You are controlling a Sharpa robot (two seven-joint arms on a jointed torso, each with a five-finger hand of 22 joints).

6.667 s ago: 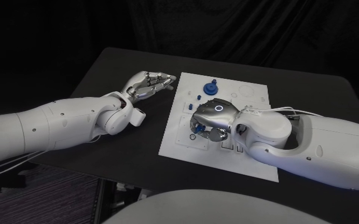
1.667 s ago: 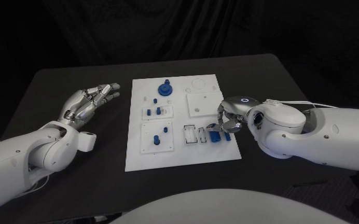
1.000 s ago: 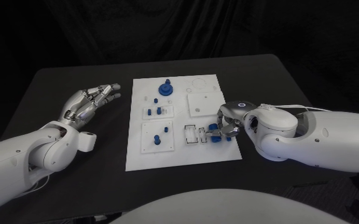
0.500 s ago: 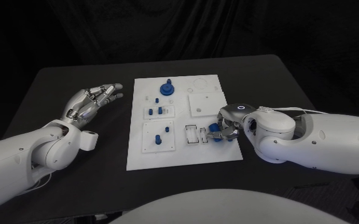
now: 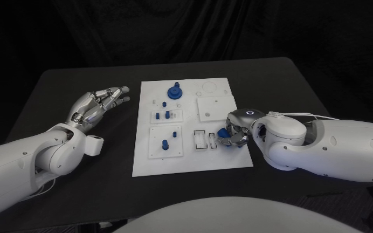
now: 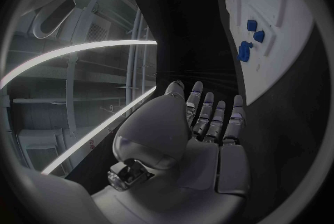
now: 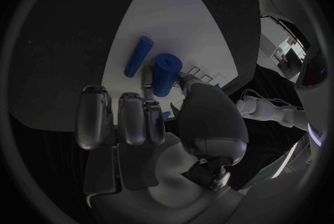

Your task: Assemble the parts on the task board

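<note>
Over the black table (image 5: 70, 82) the left hand (image 5: 95, 106) is held open with its fingers spread and nothing in them, the white task board (image 5: 189, 152) lying just beside its fingertips. On the board, between the two hands, a low, round blue knobbed part (image 5: 174, 90) stands at the far end and small blue parts (image 5: 165, 145) sit in their pockets. The right hand (image 5: 235, 130) is curled down at the board's near right side, thumb and fingers pinching a short blue cylinder (image 7: 166, 74) with a slimmer blue peg (image 7: 138, 56) lying just beyond it.

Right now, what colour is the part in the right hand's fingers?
Blue. The part shows best in the right wrist view.
</note>
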